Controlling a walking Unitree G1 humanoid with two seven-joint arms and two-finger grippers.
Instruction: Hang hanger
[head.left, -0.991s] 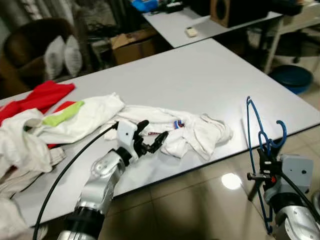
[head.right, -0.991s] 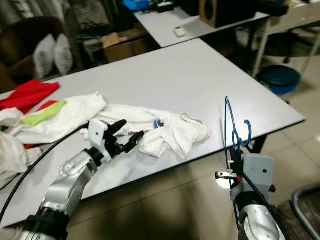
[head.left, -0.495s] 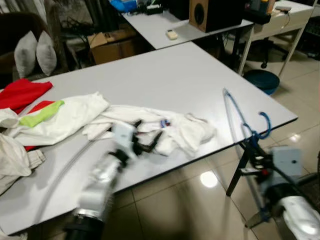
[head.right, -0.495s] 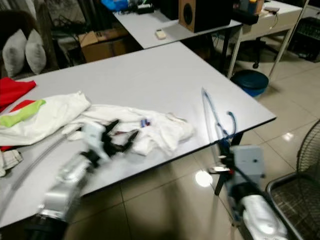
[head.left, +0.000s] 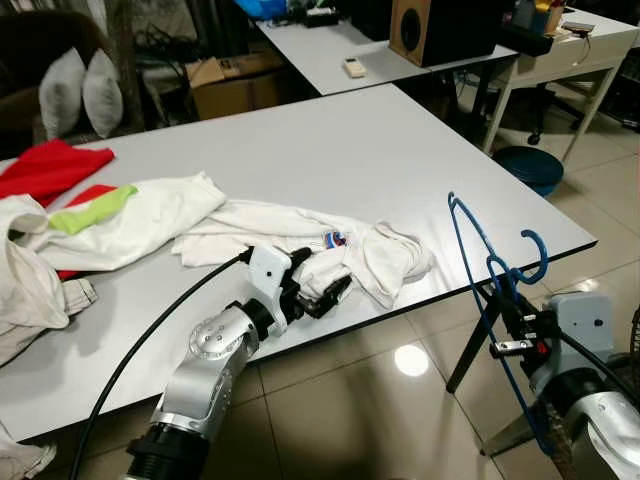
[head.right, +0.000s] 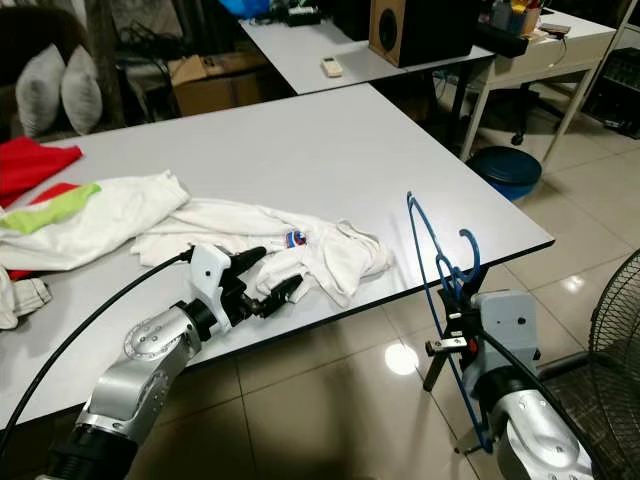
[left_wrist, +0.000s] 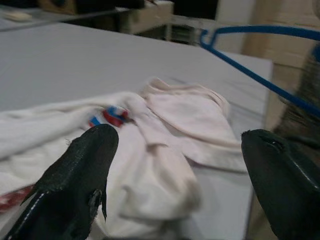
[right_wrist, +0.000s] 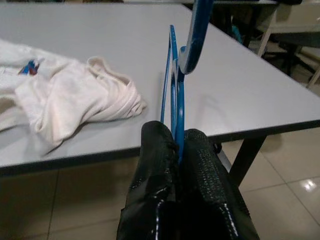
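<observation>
A blue wire hanger (head.left: 478, 262) stands upright off the table's near right corner, and my right gripper (head.left: 512, 332) is shut on its middle, by the base of the hook. In the right wrist view the two black fingers (right_wrist: 159, 165) are pressed together around the hanger's wires (right_wrist: 173, 80). A crumpled white garment (head.left: 372, 255) with a small red and blue mark lies on the grey table (head.left: 330, 150) near its front edge. My left gripper (head.left: 322, 278) is open at the garment's near left side. Its fingers (left_wrist: 85, 165) are spread wide over the white cloth (left_wrist: 165, 150).
More clothes lie at the table's left: a white pile with a green piece (head.left: 95, 210) and a red cloth (head.left: 50, 165). Behind stands a second table with a speaker (head.left: 430, 30). A blue basin (head.left: 530, 165) and a fan (head.right: 615, 330) are on the tiled floor at right.
The whole picture has shifted, so the camera has moved. My left gripper now sits closer over the white garment's edge. The right gripper still holds the hanger.
</observation>
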